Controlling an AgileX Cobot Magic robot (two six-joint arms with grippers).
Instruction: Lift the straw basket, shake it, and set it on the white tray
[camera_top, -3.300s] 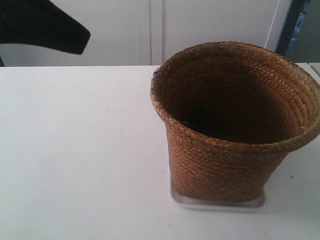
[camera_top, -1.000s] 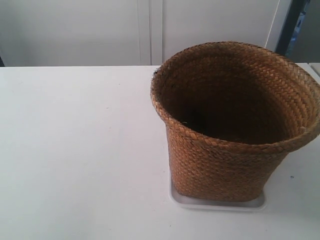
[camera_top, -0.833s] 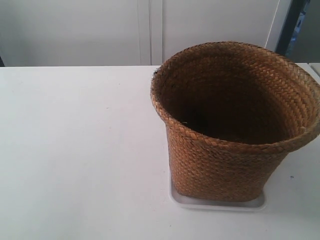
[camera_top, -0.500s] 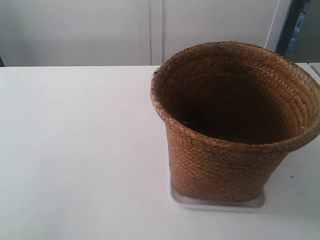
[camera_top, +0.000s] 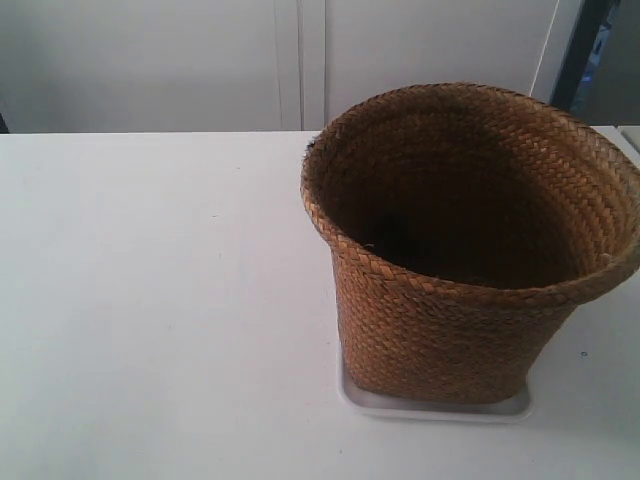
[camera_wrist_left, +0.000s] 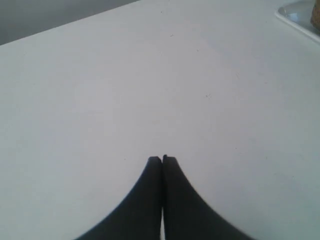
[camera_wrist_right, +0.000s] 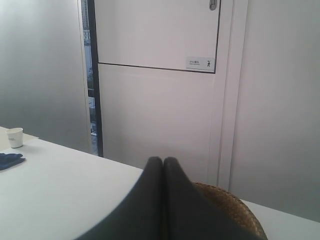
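Now the basket (camera_top: 450, 330) stands on the tray (camera_top: 440, 408), toward the right of the table (camera_top: 150, 300) in the exterior view. The left gripper (camera_wrist_left: 162, 159) hangs over bare tabletop, jaws pressed together, holding nothing. The right gripper (camera_wrist_right: 163, 160) is likewise closed and empty, with the basket's rim just beyond it.

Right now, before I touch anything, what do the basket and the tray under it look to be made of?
The straw basket looks like braided straw or similar fibre: brown, matte, visible plaited rows. The white tray looks like smooth plastic, probably, from its even low rim.
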